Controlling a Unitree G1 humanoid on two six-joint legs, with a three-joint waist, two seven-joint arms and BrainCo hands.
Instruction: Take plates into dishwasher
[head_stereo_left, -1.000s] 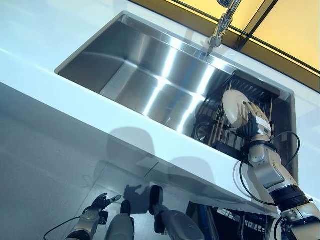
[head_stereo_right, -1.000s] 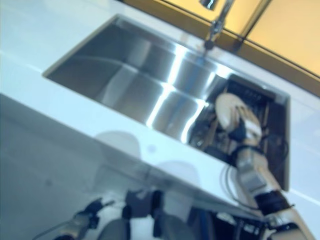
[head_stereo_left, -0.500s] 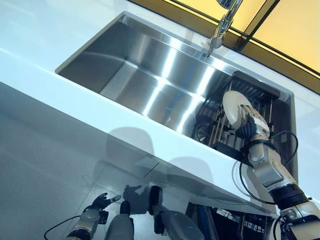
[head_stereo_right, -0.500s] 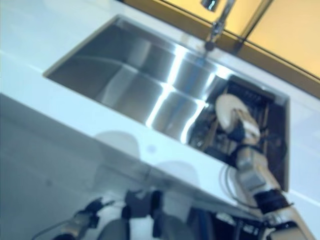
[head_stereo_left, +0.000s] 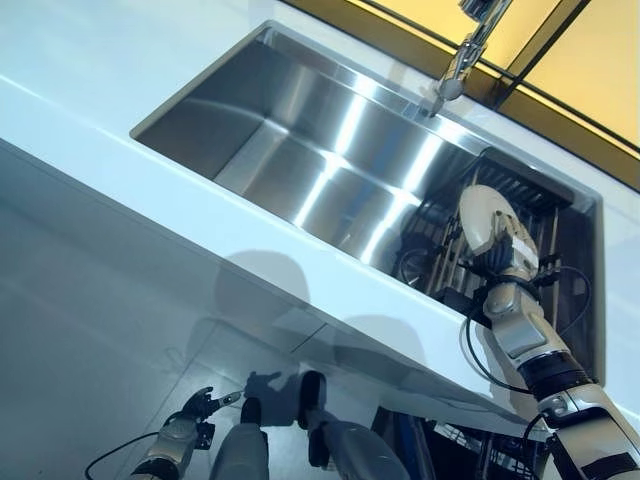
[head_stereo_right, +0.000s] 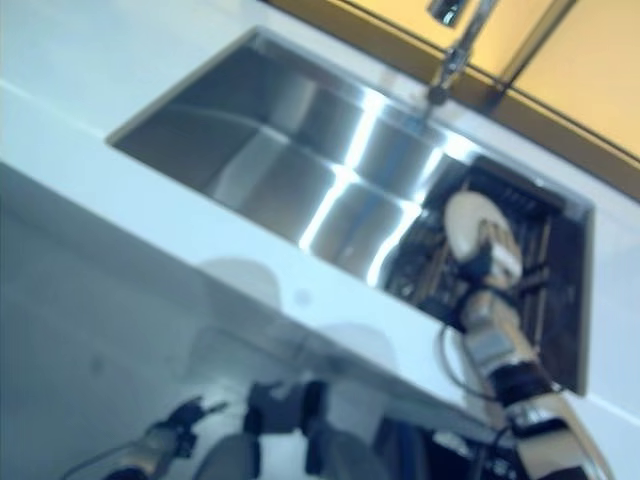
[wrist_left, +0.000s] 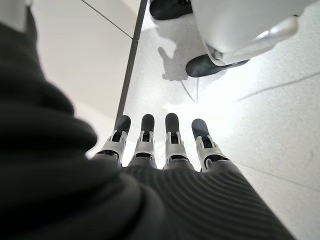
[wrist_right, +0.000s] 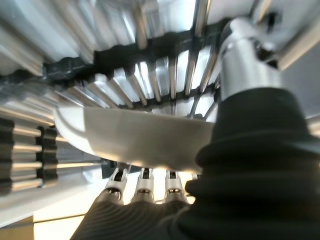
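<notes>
A cream plate (head_stereo_left: 482, 215) stands on edge in the black dish rack (head_stereo_left: 545, 195) at the right end of the steel sink (head_stereo_left: 300, 130). My right hand (head_stereo_left: 512, 248) is open around the plate's near side. In the right wrist view the plate's rim (wrist_right: 135, 135) lies between the fingers (wrist_right: 145, 187) below it and the thumb (wrist_right: 245, 65) above it. My left hand (head_stereo_left: 185, 432) hangs low by the floor, away from the sink, with straight fingers (wrist_left: 167, 142) and nothing in it. A dishwasher shows below the counter.
A white countertop (head_stereo_left: 120, 160) runs along the sink's near edge, with the faucet (head_stereo_left: 465, 50) at the far side. A round metal item (head_stereo_left: 410, 265) sits at the rack's left end. The rack's upright bars (wrist_right: 165, 75) stand close behind the plate.
The whole view has shifted a little. My right hand has stayed at the plate and turned slightly, and the plate now shows narrower. The left hand has not moved.
</notes>
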